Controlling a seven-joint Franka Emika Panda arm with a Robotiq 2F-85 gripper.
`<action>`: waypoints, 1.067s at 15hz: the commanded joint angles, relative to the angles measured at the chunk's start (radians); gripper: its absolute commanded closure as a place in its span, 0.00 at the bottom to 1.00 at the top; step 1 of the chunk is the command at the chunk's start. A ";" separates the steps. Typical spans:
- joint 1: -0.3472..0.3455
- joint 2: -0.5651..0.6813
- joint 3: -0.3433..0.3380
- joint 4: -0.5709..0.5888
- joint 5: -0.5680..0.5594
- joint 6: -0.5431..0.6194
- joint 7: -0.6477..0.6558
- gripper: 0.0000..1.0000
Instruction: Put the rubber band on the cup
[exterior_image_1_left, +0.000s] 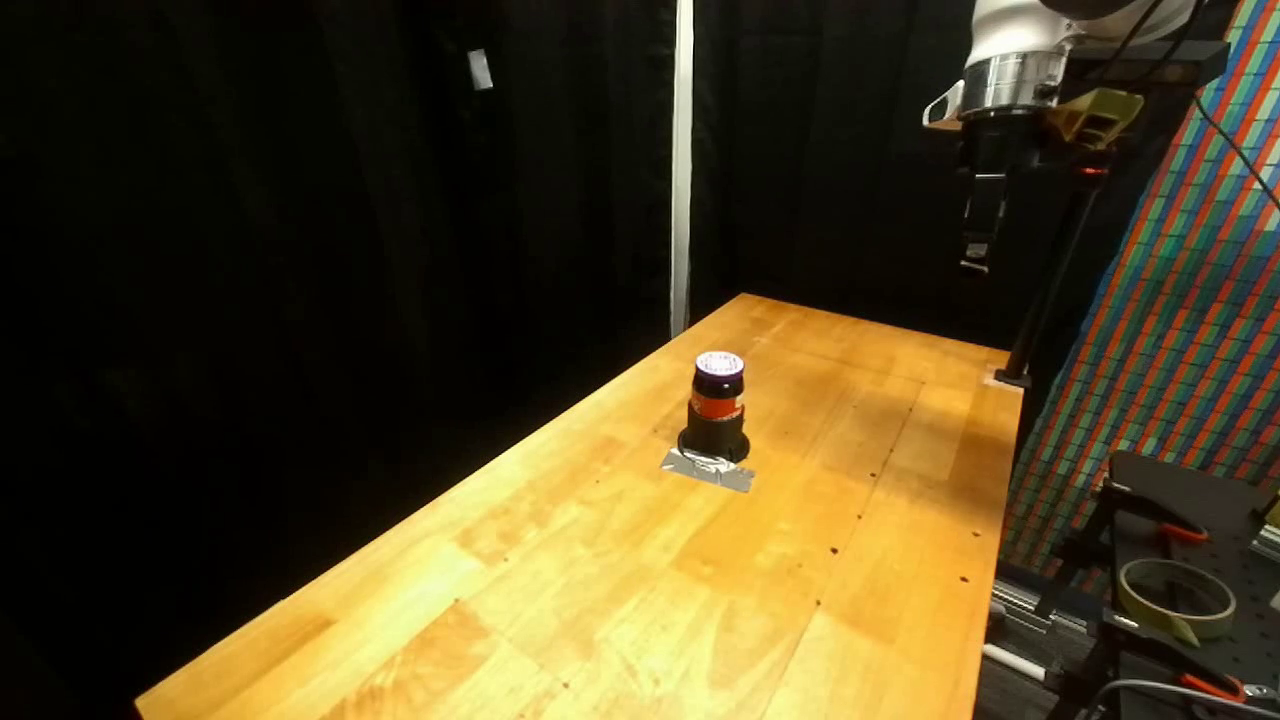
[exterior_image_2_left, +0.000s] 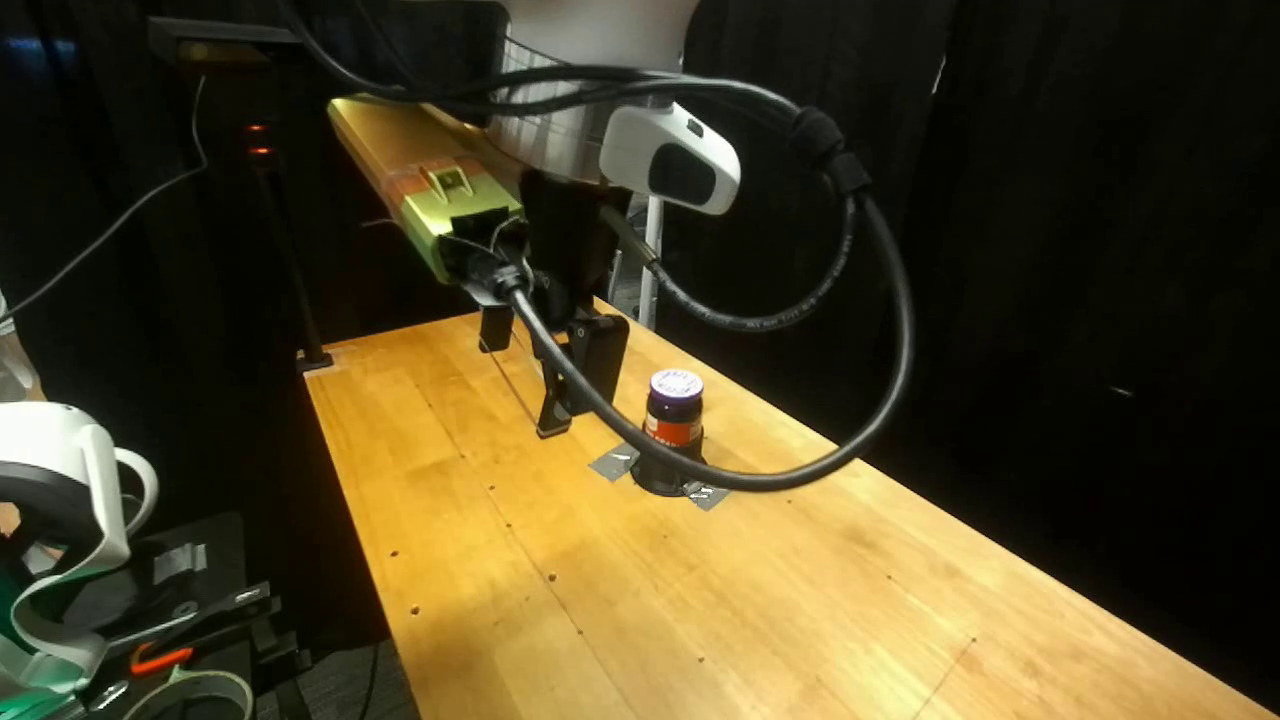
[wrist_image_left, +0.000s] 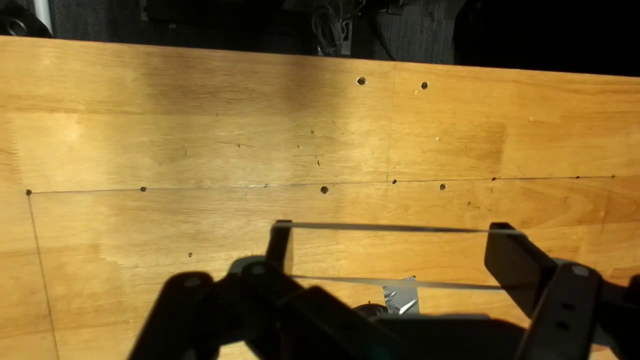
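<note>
No text can be read with certainty. On the dark lidded jar (exterior_image_1_left: 718, 392), darker print circles the white top of the lid (exterior_image_2_left: 677, 383) in both exterior views, its letters too small to make out. The orange-red label (exterior_image_2_left: 671, 431) round the jar's middle bears pale lettering and a whitish patch, likewise too small and blurred to read.

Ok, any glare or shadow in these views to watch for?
Wrist view: soft shadows darken the table toward its upper edge; the tape glints; the rubber band shows as two grey strips. In an exterior view: glare pales parts of the table, and the hand nearly merges with the black curtain. In both exterior views the cup stands out.
</note>
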 joint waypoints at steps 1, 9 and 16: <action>-0.024 0.001 0.023 0.001 0.005 -0.002 -0.004 0.00; 0.020 0.232 0.148 0.258 -0.050 0.097 0.112 0.00; 0.077 0.585 0.216 0.632 -0.250 0.162 0.287 0.00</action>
